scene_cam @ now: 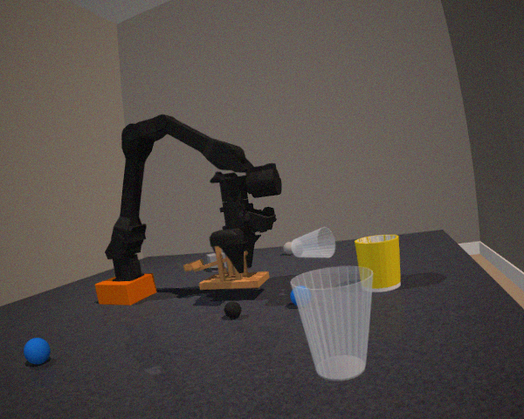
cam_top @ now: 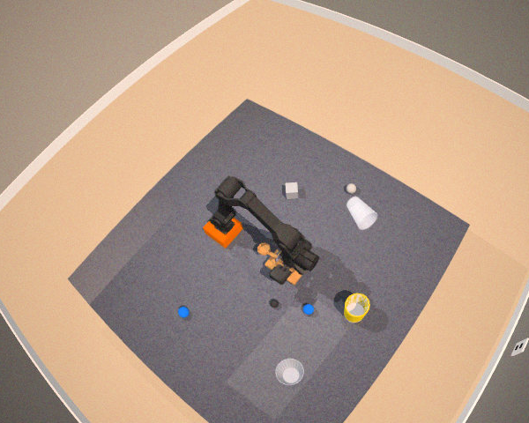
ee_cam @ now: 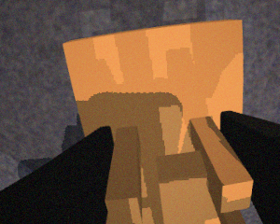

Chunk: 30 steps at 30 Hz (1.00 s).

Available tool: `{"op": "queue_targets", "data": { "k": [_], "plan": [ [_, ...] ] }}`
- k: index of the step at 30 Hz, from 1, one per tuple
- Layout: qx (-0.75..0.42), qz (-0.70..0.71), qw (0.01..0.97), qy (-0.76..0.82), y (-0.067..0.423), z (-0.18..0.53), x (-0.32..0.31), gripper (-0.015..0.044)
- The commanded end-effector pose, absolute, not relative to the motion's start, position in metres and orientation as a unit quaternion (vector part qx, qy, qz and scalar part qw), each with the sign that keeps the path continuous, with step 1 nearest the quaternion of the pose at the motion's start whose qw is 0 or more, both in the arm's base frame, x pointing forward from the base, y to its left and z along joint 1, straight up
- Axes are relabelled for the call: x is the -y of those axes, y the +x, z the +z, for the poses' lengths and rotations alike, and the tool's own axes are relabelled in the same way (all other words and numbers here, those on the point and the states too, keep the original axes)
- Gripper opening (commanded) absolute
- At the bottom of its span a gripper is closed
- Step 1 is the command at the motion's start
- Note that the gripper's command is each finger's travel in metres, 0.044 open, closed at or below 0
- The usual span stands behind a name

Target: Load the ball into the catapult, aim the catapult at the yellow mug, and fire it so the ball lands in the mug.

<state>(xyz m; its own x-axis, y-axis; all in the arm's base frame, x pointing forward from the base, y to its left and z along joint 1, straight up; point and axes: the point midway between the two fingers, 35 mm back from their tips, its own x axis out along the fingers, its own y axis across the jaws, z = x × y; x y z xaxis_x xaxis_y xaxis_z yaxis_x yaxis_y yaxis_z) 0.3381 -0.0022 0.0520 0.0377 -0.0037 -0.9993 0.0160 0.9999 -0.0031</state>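
The wooden catapult (cam_top: 271, 262) (scene_cam: 233, 281) (ee_cam: 155, 75) is held just above the dark mat near the middle. My gripper (cam_top: 283, 268) (scene_cam: 233, 257) (ee_cam: 166, 129) points straight down over it and is shut on the catapult's upright frame; its black fingers flank the wooden uprights in the wrist view. The yellow mug (cam_top: 356, 307) (scene_cam: 378, 261) stands upright to the right of the catapult. A black ball (cam_top: 273, 302) (scene_cam: 231, 309) lies on the mat just in front of the catapult. A blue ball (cam_top: 308, 308) (scene_cam: 293, 296) lies between it and the mug.
A clear cup (cam_top: 289, 371) (scene_cam: 334, 320) stands upright in front. A white cup (cam_top: 361, 212) (scene_cam: 313, 243) lies on its side at the back, with a small pale ball (cam_top: 350, 187) beside it. A grey cube (cam_top: 292, 189) and another blue ball (cam_top: 182, 311) (scene_cam: 37, 350) lie apart. The arm's orange base (cam_top: 222, 231) (scene_cam: 125, 289) is to the left.
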Motion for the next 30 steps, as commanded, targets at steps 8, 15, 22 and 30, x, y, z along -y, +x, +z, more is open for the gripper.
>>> {"op": "queue_targets", "data": {
  "k": [8,15,22,30],
  "plan": [
    [-0.694,-0.005,0.72,0.003,0.338,0.034,0.002,0.0],
    [-0.694,-0.004,0.72,0.003,0.337,0.023,0.002,0.0],
    [-0.694,-0.007,0.72,0.004,0.338,0.028,0.002,0.0026],
    [-0.694,-0.007,0.72,0.004,0.338,0.028,0.002,0.0236]
  ]
}}
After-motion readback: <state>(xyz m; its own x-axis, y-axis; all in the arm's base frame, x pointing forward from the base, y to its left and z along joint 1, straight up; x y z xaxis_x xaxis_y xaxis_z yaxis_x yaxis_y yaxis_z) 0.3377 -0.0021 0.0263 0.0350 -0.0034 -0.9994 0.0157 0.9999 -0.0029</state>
